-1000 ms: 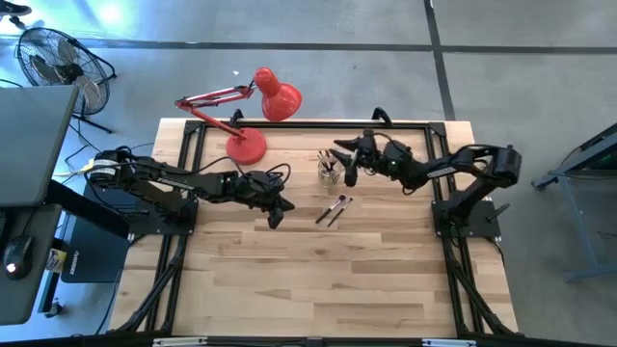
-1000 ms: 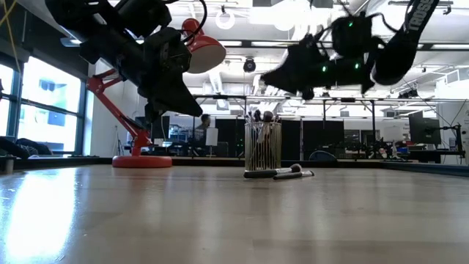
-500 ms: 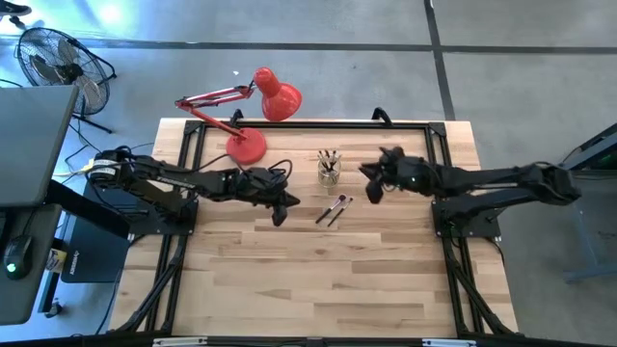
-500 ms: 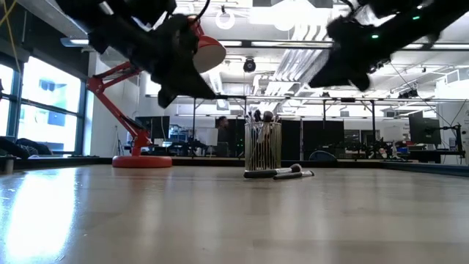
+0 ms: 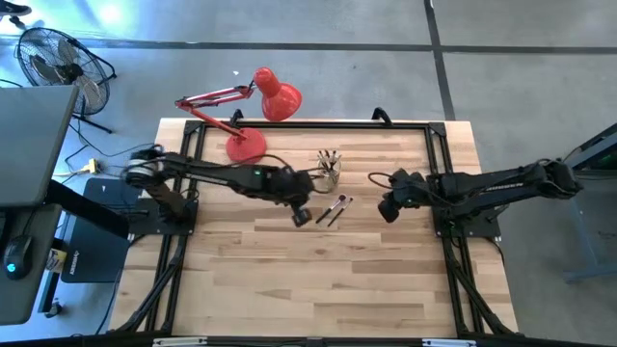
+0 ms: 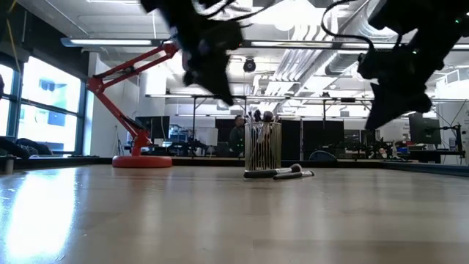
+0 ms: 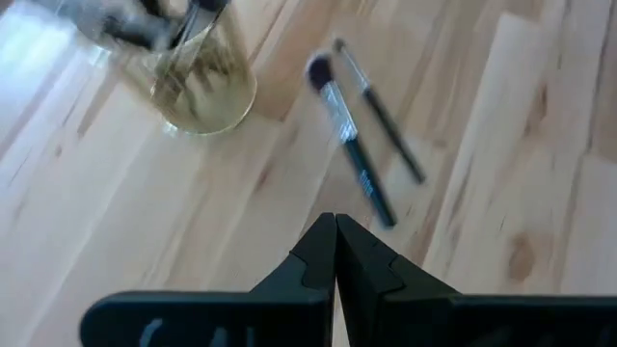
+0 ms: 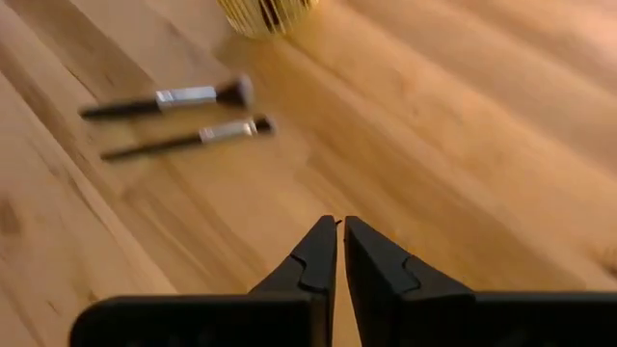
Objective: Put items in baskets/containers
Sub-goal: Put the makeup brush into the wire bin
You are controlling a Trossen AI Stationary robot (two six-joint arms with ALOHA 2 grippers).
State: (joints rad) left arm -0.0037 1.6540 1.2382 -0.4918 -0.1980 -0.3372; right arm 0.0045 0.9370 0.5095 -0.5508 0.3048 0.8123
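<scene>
A small clear glass cup point(image 5: 330, 172) stands on its base at the table's far middle, with several brushes upright in it. Two more brushes point(image 5: 334, 208) lie flat side by side just near of it, a thick-headed one point(image 7: 349, 154) and a thin one point(image 7: 381, 125). My left gripper point(image 5: 301, 215) hovers shut just left of these two, above the table. My right gripper point(image 5: 388, 208) hangs shut to their right, holding nothing; in its wrist view the two brushes point(image 8: 174, 116) lie ahead of the fingertips.
A red desk lamp point(image 5: 253, 116) stands on its round base at the far left of the table, its head reaching past the far edge. The bare wooden tabletop point(image 5: 318, 280) stretches across the near half. A fan point(image 5: 53, 53) stands on the floor beyond the table.
My left gripper has travelled toward the table's right edge, ending just left of the two lying brushes. My right gripper has drawn away from above the cup, toward the right and near edges, and has come lower. The cup and brushes have kept their places.
</scene>
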